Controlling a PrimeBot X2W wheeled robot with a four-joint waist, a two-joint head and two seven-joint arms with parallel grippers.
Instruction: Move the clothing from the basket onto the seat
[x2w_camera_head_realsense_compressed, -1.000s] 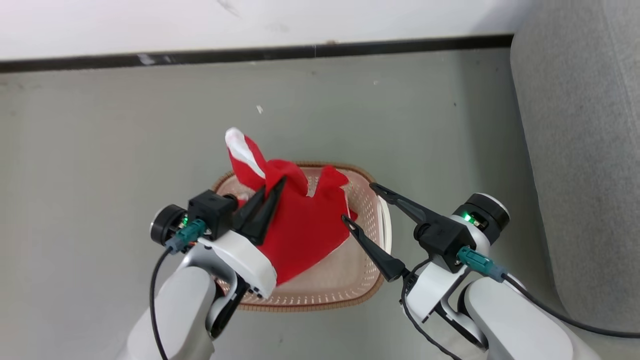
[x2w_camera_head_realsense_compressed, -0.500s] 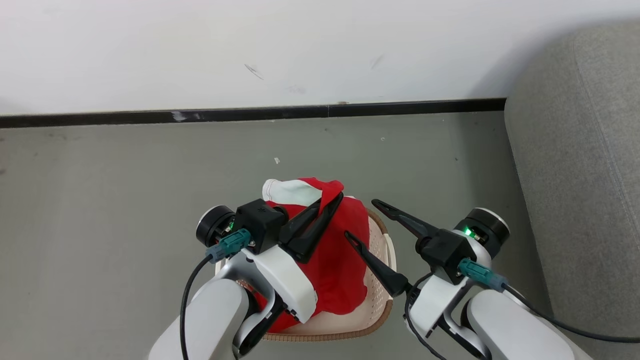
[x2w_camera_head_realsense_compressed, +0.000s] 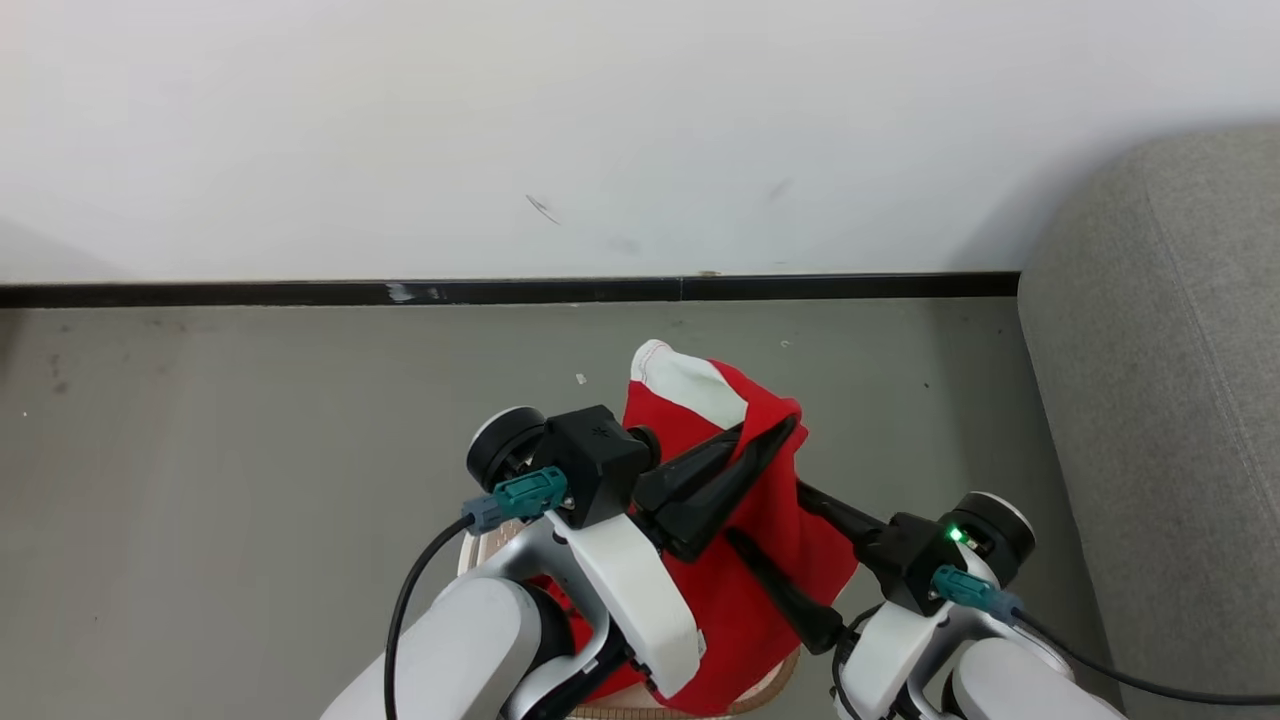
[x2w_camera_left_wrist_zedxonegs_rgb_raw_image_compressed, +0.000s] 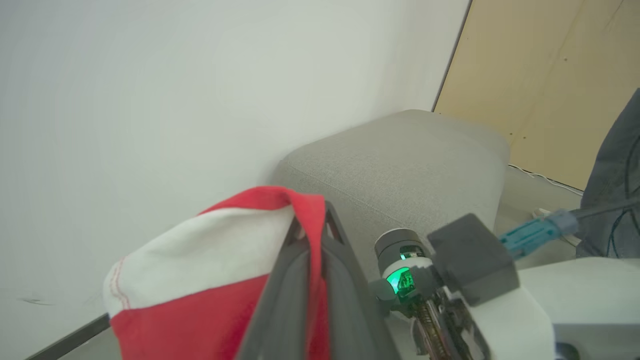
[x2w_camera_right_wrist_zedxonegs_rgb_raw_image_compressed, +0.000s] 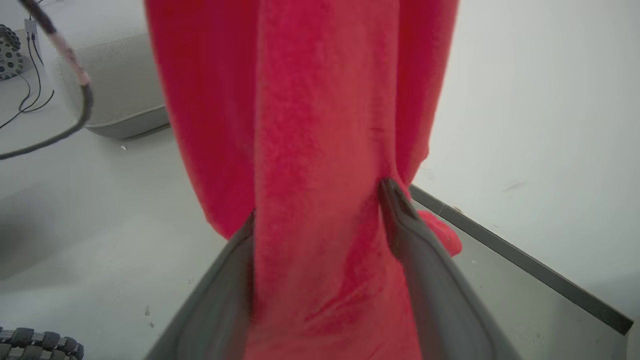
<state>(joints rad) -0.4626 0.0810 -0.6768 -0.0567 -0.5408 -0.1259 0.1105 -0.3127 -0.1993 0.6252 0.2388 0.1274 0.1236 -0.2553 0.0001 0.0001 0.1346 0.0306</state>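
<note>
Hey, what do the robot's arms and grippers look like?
Arms: glossy white shells, pale grey forearms. The left gripper and right gripper each have two long tapered black fingers, a black boxy block, a teal plug with black cable. Right wrist: green light.

Bright red clothing (x2w_camera_head_realsense_compressed: 775, 535) with a white panel; grey seat (x2w_camera_head_realsense_compressed: 1150, 400).

Grey floor (x2w_camera_head_realsense_compressed: 250, 450) carries the cream basket (x2w_camera_head_realsense_compressed: 487, 548) at the near edge, with the grey seat (x2w_camera_head_realsense_compressed: 1150, 400) standing at right
</note>
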